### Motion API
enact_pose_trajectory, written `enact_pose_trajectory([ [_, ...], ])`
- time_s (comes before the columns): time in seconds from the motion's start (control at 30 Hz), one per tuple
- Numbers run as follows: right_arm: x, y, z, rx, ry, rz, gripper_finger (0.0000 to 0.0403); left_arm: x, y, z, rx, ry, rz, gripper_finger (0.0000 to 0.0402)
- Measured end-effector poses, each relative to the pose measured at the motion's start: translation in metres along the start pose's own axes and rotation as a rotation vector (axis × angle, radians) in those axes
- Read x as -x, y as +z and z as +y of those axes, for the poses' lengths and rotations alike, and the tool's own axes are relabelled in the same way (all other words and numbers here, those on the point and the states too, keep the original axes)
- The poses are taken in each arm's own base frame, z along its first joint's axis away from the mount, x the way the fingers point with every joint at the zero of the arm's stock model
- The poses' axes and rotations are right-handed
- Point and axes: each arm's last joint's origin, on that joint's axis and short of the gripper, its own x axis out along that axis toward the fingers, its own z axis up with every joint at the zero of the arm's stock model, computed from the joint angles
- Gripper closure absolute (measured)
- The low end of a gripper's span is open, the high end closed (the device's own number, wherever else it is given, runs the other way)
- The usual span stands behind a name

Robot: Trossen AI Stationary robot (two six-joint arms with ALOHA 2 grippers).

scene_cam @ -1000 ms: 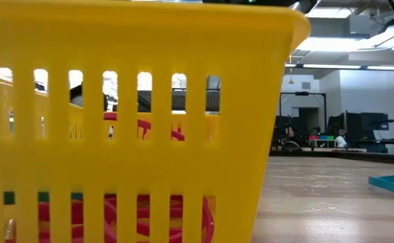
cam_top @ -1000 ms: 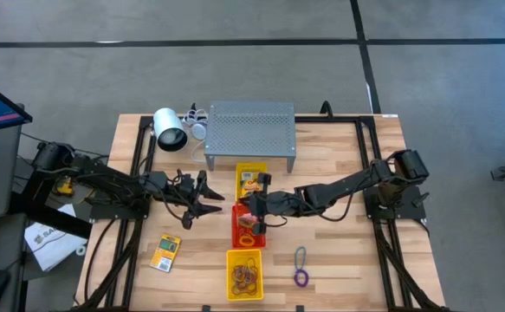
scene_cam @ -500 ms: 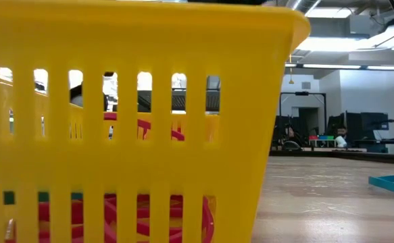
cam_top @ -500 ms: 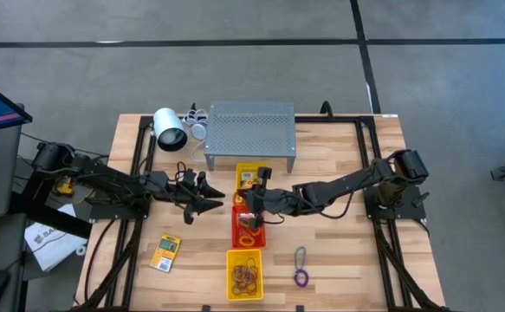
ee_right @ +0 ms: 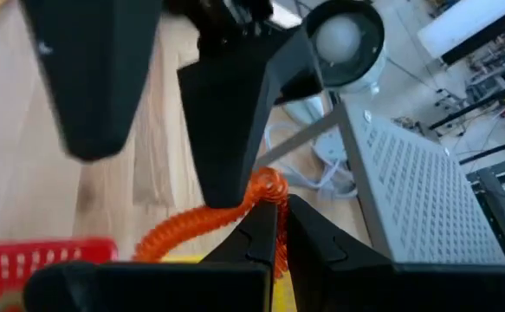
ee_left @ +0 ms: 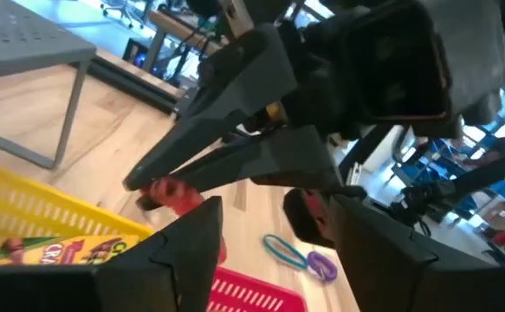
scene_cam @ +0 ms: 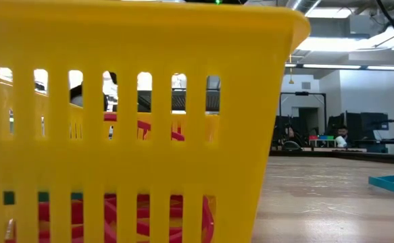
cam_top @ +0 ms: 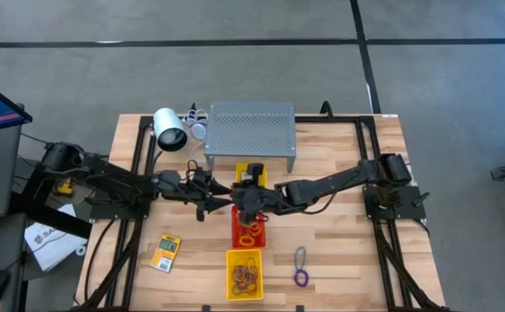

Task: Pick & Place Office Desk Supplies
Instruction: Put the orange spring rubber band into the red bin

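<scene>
My right gripper (ee_right: 280, 227) is pinched shut on a ribbed, springy orange coil (ee_right: 202, 227) over the slotted plastic trays (cam_top: 247, 218) at mid-table, while my left gripper (cam_top: 220, 201) stands spread wide just beside it, holding nothing. Only the right wrist view shows the coil's corrugated texture. The low view shows a yellow slatted wall (scene_cam: 136, 121), red loops (scene_cam: 115, 216) behind it.

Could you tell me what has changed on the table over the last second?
Both arms drew together over the trays. The right pincer, shut on an orange coiled band, moved toward the far yellow tray. The left pincer slid right to meet it, and its fingers opened. The red tray, near yellow tray, card packet and purple loop stayed put.
</scene>
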Motion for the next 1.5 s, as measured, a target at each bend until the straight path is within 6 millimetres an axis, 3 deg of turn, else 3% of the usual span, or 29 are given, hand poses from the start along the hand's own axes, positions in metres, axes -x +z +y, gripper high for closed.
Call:
enact_pose_trajectory([
  [0.77,0.005,-0.011,0.004,0.059,-0.023,0.121,0.0392,-0.004,-0.001,0.007,-0.048,0.040,0.009,0.0194],
  [1.1,0.026,0.000,-0.003,0.020,-0.020,0.068,0.0392,-0.004,-0.002,0.010,-0.058,0.058,0.029,0.0194],
  [1.5,0.023,0.007,-0.008,0.001,-0.038,0.008,0.0392,-0.004,-0.001,0.010,-0.053,0.053,0.018,0.0196],
])
